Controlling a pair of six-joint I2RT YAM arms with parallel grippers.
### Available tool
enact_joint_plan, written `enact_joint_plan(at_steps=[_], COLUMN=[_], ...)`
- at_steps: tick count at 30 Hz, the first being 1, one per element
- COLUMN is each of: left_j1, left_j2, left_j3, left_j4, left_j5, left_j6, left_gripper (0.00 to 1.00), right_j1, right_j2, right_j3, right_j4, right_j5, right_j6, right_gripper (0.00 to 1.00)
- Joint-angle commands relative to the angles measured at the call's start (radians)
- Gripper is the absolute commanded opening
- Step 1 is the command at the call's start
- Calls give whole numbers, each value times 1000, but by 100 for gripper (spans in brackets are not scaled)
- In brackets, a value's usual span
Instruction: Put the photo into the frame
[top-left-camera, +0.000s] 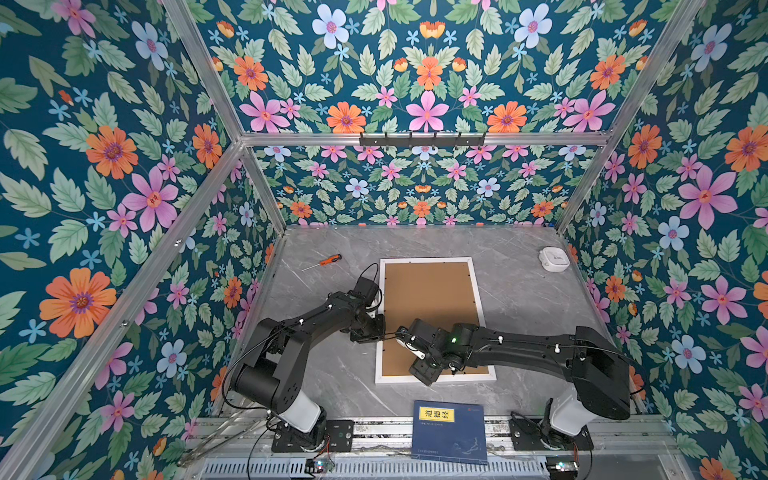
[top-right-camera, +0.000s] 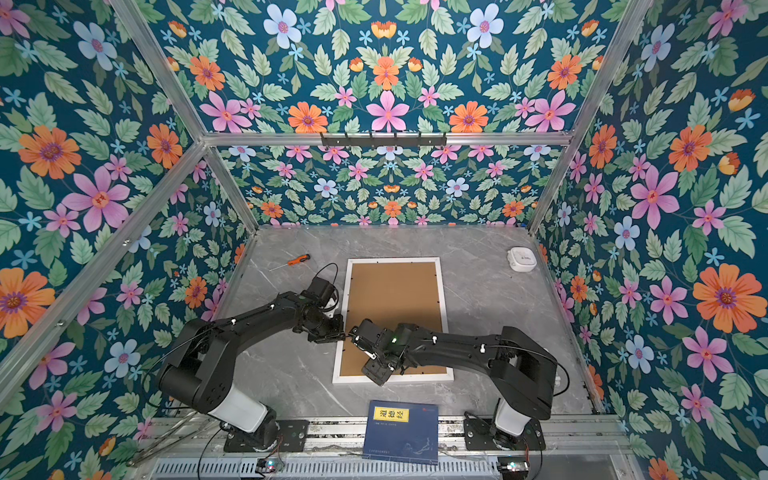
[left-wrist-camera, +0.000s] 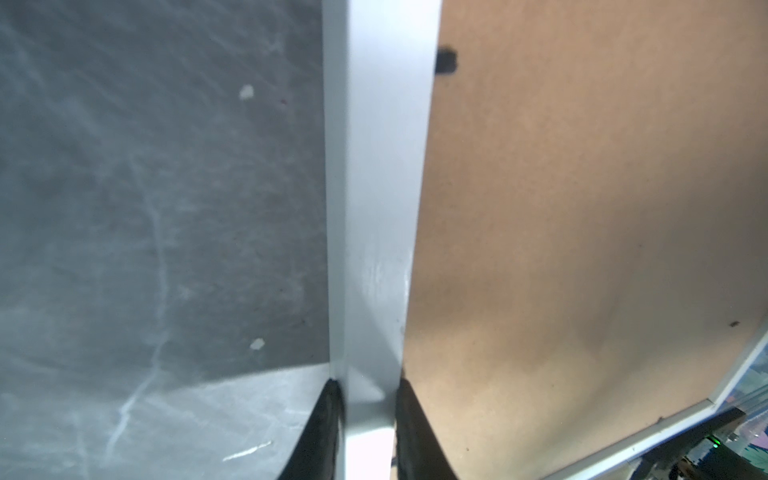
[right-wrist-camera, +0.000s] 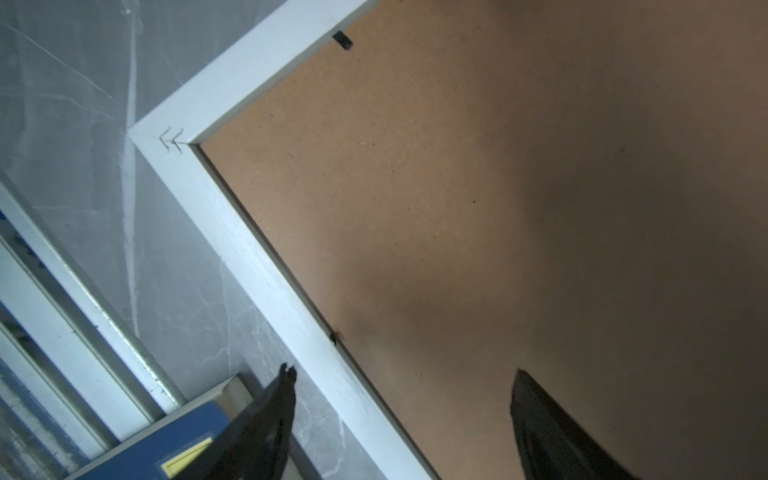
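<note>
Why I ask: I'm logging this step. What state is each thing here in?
frame: lying back up on the table
backing board: seated inside the frame
left claw: shut on the frame's left rail
right claw: open, above the backing board by the near rail
blue book: closed, flat at the near edge
screwdriver: lying loose, untouched
photo: not visible
</note>
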Motion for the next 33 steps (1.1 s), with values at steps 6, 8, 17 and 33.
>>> enact_joint_plan(at_steps=[6, 8, 17, 33], left_j1=[1, 1, 1, -2], left_j2=[9, 9, 12, 2], left_j3=[-4, -4, -2, -1], left_j4=[-20, -19, -19, -31], left_j5=[-64, -63, -58, -62], left_j6=[-1, -1, 3, 24], left_gripper=[24, 24, 24, 23], right_j1=[1, 1, 2, 2], right_j2=[51, 55, 91, 114], right_j3=[-2, 0, 23, 31], right_j4=[6, 3, -25, -22], right_j5=[-24, -11, 64, 146], right_j6=[-5, -1, 26, -4], right_gripper=[81, 81, 79, 76])
